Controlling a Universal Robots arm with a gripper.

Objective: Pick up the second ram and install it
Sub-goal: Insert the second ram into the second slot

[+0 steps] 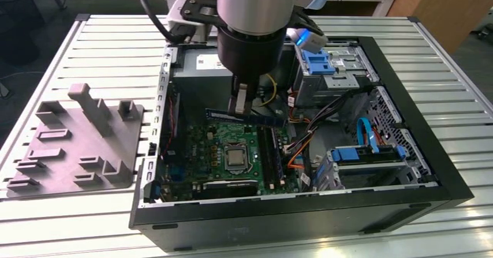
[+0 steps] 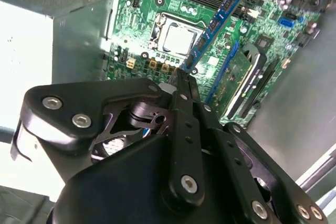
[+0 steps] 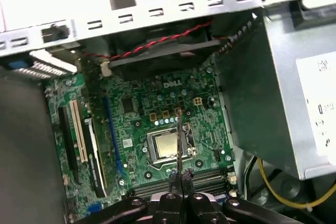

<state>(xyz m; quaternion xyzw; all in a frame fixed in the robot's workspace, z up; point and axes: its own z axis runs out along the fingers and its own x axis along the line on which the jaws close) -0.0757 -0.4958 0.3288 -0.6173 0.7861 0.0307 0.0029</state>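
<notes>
The second ram (image 1: pixel 245 118) is a long dark stick that hangs level above the green motherboard (image 1: pixel 204 148) inside the open computer case. My gripper (image 1: pixel 241 111) comes down from above and is shut on the stick near its middle. In the second wrist view the ram (image 2: pixel 218 22) runs away from the gripper (image 2: pixel 184 74) beside the processor socket (image 2: pixel 176 38). The first wrist view has the ram (image 3: pixel 178 135) edge-on, as a thin line above the gripper (image 3: pixel 180 174), with the memory slots (image 3: pixel 152 184) just beside the fingers.
A grey plastic block with upright slotted posts (image 1: pixel 77 137) lies on the slatted table at the exterior view's left. The case walls (image 1: pixel 292 212), the power supply (image 3: pixel 294 93), blue drive brackets (image 1: pixel 370 154) and loose cables (image 1: pixel 304 145) crowd the space around the board.
</notes>
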